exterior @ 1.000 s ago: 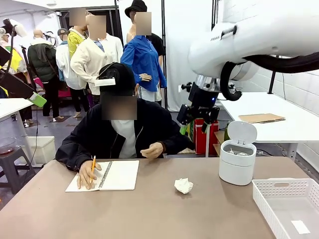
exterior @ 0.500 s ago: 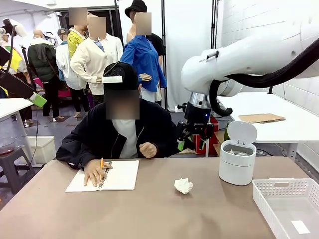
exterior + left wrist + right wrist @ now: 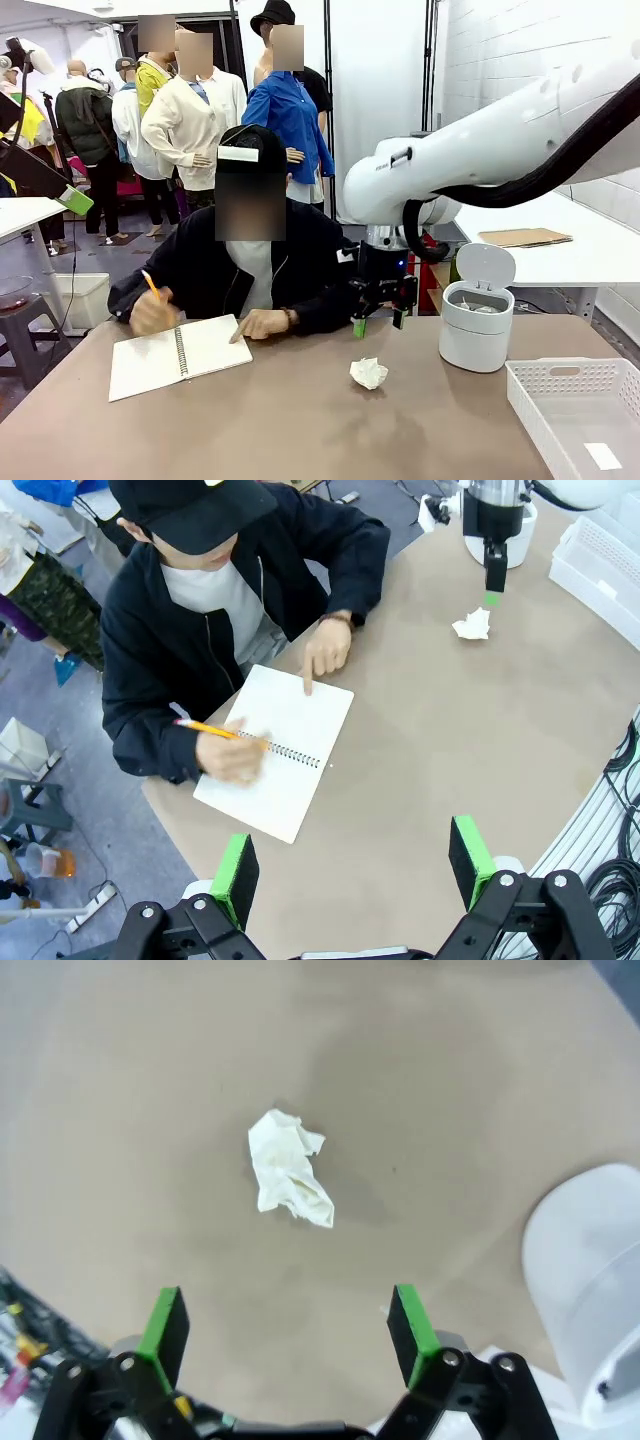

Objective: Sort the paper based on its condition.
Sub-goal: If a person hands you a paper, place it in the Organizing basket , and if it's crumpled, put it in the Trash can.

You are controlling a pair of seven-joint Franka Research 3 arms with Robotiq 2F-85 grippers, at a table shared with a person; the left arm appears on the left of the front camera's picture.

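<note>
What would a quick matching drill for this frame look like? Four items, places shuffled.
1. paper wad
2. notebook
3. bin
4. tray

a. robot's near right corner of the table
b. lid up, beside the tray
c. under the person's hands
d. mid-table, below the open right gripper

Pairs: 1-d, 2-c, 3-b, 4-a

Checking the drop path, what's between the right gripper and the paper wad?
Nothing. In the right wrist view the right gripper, jaws open, looks down on the wad with bare table around it. The front view shows clear air between them.
</note>
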